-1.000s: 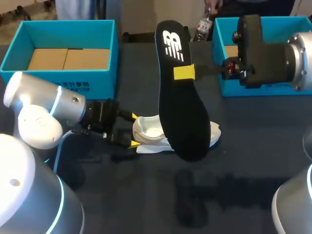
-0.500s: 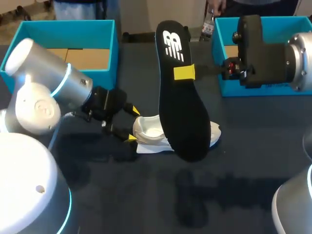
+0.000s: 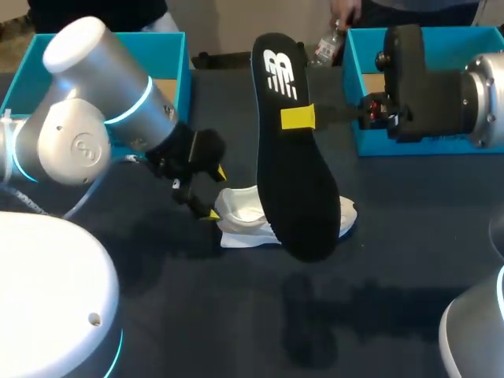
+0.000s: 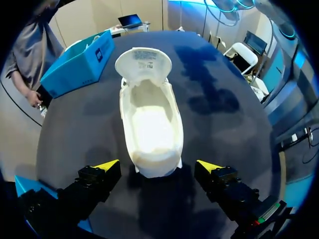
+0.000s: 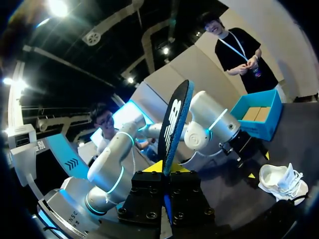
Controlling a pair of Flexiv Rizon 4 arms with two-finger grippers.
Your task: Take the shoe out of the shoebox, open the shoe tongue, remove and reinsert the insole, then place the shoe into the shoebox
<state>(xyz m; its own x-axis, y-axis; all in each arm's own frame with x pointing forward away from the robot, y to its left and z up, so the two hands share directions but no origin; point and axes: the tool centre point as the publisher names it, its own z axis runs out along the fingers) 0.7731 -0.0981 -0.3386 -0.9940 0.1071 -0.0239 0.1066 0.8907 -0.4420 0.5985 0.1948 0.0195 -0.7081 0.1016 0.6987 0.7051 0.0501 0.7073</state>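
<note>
A white shoe (image 3: pixel 244 214) lies on the dark table, its tongue folded out toward the toe. My left gripper (image 3: pixel 216 194) is at its heel, open, with the heel (image 4: pixel 149 124) sitting between the two yellow tips of my left gripper (image 4: pixel 157 166) without either touching it. My right gripper (image 3: pixel 298 117) is shut on the black insole (image 3: pixel 295 157), which it holds on edge above the shoe, hiding the shoe's middle. In the right wrist view the insole (image 5: pixel 174 124) rises from between the shut fingers of my right gripper (image 5: pixel 167 172), with the shoe (image 5: pixel 281 180) below and beside it.
An open teal shoebox (image 3: pixel 177 47) stands at the back left, behind my left arm. A second teal box (image 3: pixel 358 79) stands at the back right, partly hidden by my right wrist. The left box (image 5: pixel 259 117) also shows in the right wrist view.
My left arm has swung up and toward the back, and its open gripper has shifted slightly up at the shoe's heel. The right arm and the insole have not moved.
</note>
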